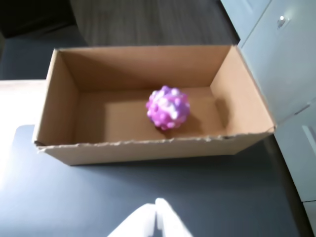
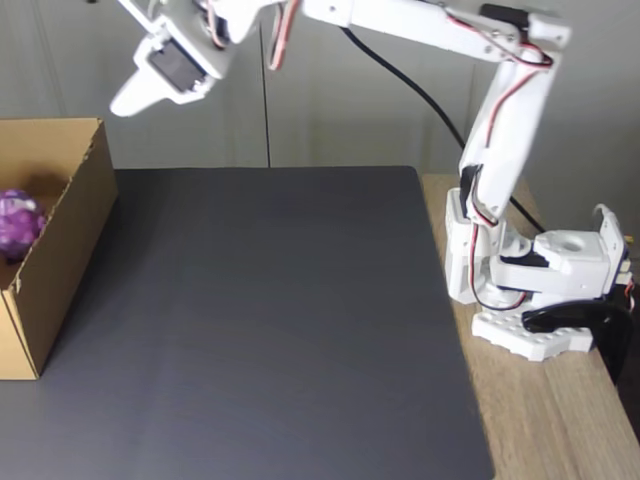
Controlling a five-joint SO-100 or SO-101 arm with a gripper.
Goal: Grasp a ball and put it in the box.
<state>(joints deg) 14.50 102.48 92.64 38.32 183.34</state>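
The bumpy purple, pink and white ball (image 1: 167, 107) rests on the floor of the open brown cardboard box (image 1: 143, 149), right of its middle and apart from the walls. In the fixed view the ball (image 2: 18, 222) peeks over the rim of the box (image 2: 60, 260) at the left edge. My white gripper (image 1: 157, 217) enters the wrist view from the bottom, on the near side of the box, its two fingers pressed together and holding nothing. In the fixed view the gripper (image 2: 128, 101) hangs high above the box's right wall, pointing down and left.
A dark grey mat (image 2: 270, 330) covers the table, with bare wood (image 2: 550, 420) to its right where the arm's base (image 2: 530, 290) is clamped. Pale cabinet fronts (image 1: 281, 54) stand just beyond the box.
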